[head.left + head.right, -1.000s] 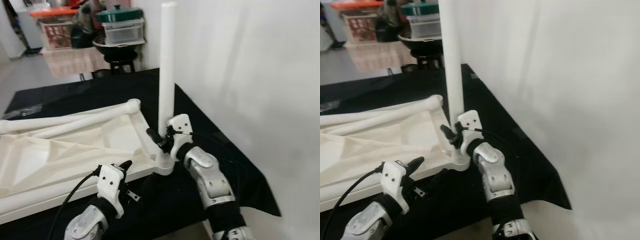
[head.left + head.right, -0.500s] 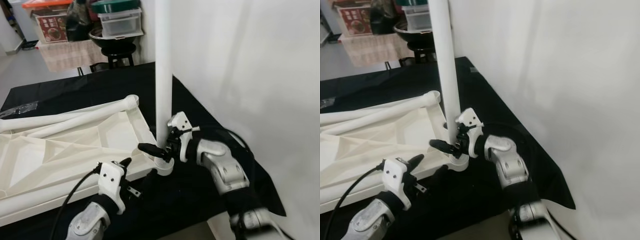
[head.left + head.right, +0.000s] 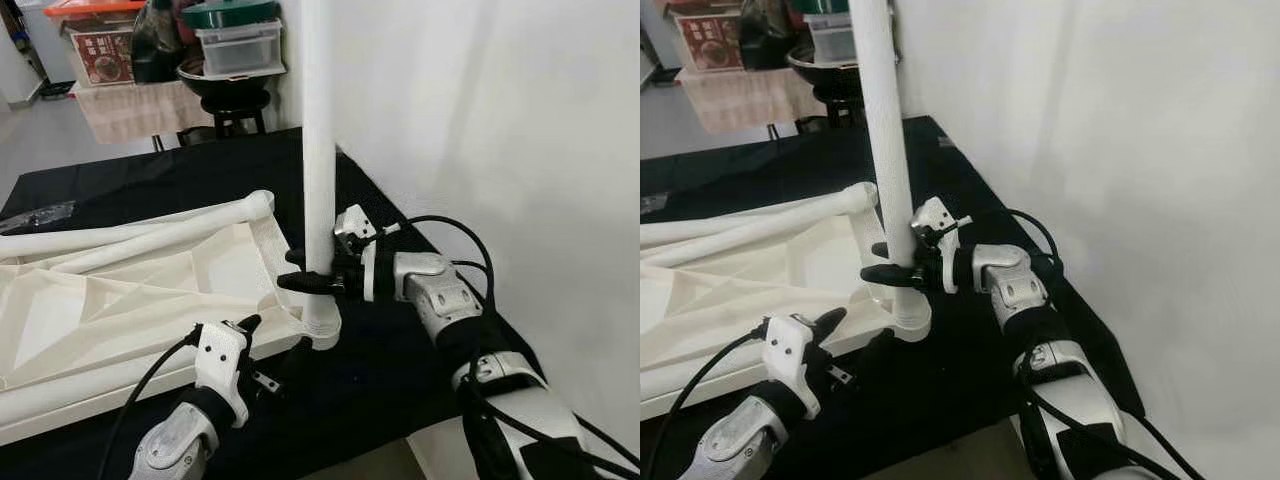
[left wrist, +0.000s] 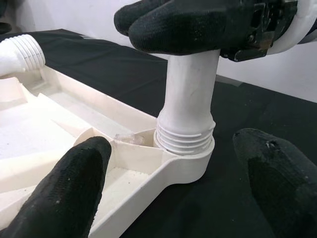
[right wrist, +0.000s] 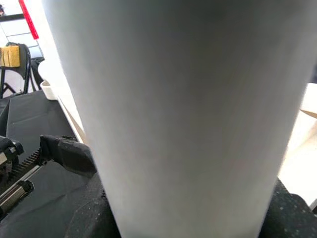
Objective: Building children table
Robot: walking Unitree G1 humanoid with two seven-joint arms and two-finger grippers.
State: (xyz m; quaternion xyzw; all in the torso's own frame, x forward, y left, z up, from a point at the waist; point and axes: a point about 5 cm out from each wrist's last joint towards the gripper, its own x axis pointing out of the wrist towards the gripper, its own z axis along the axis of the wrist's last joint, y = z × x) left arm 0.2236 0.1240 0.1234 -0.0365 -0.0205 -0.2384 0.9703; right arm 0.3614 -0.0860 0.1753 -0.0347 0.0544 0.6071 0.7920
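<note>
While the right gripper (image 3: 305,277) pinched the tall white plastic table leg (image 3: 318,150), the task stood partly done.

The leg stood upright in the corner socket of the overturned white plastic tabletop (image 3: 150,290) (threads showing, so not fully home); other legs lay loose; the wrist had swung sideways since a second earlier; the left gripper (image 3: 252,345) hovered near, fingers spread.

White wall (image 3: 500,120), black cloth (image 3: 150,180), black stool (image 3: 235,105), stacked storage boxes (image 3: 235,40)
</note>
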